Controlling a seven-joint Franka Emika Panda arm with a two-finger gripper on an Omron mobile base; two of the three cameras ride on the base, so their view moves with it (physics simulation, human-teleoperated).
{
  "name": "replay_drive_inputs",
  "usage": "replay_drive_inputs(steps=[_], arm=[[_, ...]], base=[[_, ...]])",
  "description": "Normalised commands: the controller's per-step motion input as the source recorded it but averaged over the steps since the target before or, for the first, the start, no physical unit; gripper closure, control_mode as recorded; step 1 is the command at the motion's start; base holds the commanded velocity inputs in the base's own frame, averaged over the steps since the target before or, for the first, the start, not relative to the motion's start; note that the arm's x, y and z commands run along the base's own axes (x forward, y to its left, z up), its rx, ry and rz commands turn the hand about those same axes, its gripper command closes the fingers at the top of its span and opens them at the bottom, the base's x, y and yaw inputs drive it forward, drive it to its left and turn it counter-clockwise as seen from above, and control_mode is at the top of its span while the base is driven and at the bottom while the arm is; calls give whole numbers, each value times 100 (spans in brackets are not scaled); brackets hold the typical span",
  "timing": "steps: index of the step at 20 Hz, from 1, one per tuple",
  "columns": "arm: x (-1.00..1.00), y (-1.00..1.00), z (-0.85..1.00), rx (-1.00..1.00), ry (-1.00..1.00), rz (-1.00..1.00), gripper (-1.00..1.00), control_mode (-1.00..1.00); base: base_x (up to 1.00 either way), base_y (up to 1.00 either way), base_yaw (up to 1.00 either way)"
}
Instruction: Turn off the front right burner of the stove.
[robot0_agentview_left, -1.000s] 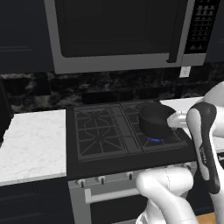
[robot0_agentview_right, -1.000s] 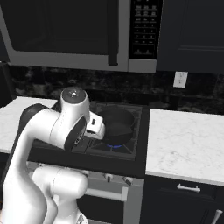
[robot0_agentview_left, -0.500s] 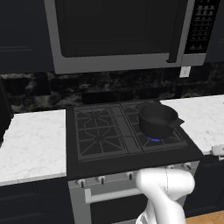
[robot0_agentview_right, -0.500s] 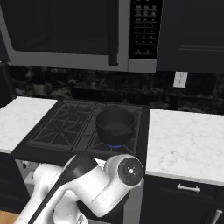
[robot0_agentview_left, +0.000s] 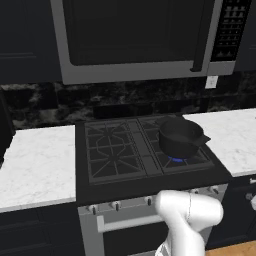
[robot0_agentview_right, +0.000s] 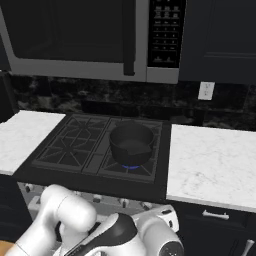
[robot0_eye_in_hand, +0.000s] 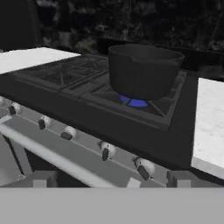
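The stove (robot0_agentview_left: 125, 182) is a black gas cooktop with a steel front. On its front right burner (robot0_agentview_left: 177, 159) a small blue flame (robot0_eye_in_hand: 135, 103) burns under a dark pot (robot0_eye_in_hand: 144, 70). A row of small silver knobs (robot0_eye_in_hand: 106, 151) runs along the steel front (robot0_eye_in_hand: 83, 146), the rightmost knob (robot0_eye_in_hand: 143, 168) closest to the hand. My gripper (robot0_eye_in_hand: 111, 181) is low in front of that panel, open, with nothing between its wide-apart fingertips (robot0_eye_in_hand: 40, 178). The oven's bar handle (robot0_eye_in_hand: 52, 157) slopes down from above the left fingertip to between the two. My white arm (robot0_agentview_left: 185, 220) bends low before the stove.
A steel-framed microwave (robot0_agentview_left: 135, 40) hangs above the cooktop. White marble counters flank the stove at the left (robot0_agentview_left: 35, 165) and right (robot0_agentview_right: 215, 160). A dark drawer with a handle (robot0_agentview_right: 217, 215) sits under the right counter. A wall outlet (robot0_agentview_right: 205, 91) is behind.
The arm has swung down from beside the pot over the cooktop to low in front of the stove's knob panel. The pot and flame are unchanged.
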Motion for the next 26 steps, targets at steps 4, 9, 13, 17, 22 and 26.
replay_drive_inputs(steps=[4,9,13,17,22,26], arm=[[1,0,-80,-33,-32,19,-100,-100],[29,0,-37,-16,-24,3,-100,-100],[41,0,-16,-6,-20,0,-100,-100],[28,0,-14,0,-16,0,-100,-100],[29,0,-8,0,-12,0,-100,-100],[24,-4,-28,-2,-13,0,-100,-100]], base=[[0,0,0],[0,0,0],[0,0,0],[0,0,0],[0,0,0],[0,0,0]])
